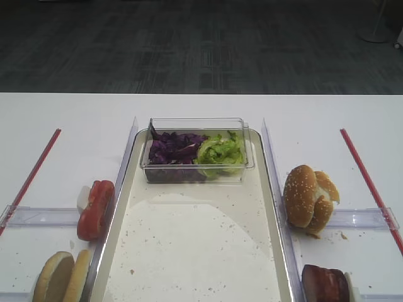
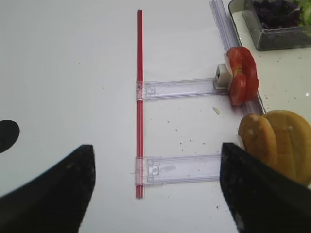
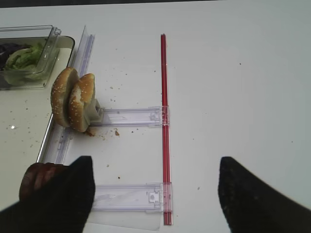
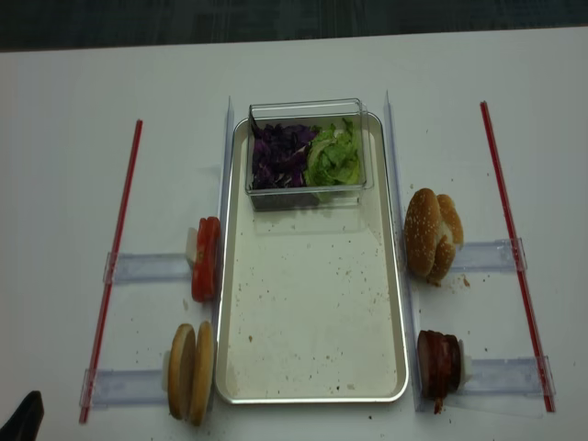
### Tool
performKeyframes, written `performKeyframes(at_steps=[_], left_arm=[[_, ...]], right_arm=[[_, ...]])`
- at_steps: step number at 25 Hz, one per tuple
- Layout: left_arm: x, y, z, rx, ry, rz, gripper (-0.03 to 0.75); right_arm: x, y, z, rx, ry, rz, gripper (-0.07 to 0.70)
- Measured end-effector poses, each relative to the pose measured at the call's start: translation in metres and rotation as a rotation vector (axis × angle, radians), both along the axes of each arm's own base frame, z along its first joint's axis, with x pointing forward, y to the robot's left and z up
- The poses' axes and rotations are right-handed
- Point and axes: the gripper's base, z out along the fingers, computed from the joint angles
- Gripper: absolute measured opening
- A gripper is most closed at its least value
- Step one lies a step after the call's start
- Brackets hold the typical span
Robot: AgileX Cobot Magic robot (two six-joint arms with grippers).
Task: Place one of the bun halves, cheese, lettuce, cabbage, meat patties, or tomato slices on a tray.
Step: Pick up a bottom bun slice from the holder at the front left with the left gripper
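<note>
Left wrist view shows my left gripper (image 2: 154, 187) spread and empty beside the tray (image 4: 397, 276); the upright bun halves (image 2: 279, 143) may topple if I nudge them; my right gripper (image 3: 154, 194) gapes empty too.

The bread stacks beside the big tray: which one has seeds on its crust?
The sesame-seeded bun halves, standing on edge just right of the large silvery-rimmed tray, near its far half. The smooth golden-tan bun halves at the tray's near left corner have no seeds.

White tabletop (image 1: 69, 113), dark grey patterned carpet floor (image 1: 189, 44) beyond its far edge, pale stand base (image 1: 378, 34) at upper right
</note>
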Motion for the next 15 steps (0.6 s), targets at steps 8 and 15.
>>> performKeyframes(at_steps=[8, 15], left_arm=[[0.01, 0.0, 0.0, -0.047, 0.078, 0.024, 0.493], [0.062, 0.001, -0.008, -0.066, 0.44, 0.034, 0.492]], right_arm=[[0.0, 0.0, 0.0, 0.0, 0.0, 0.0, 0.552], [0.0, 0.0, 0.0, 0.0, 0.0, 0.0, 0.552]])
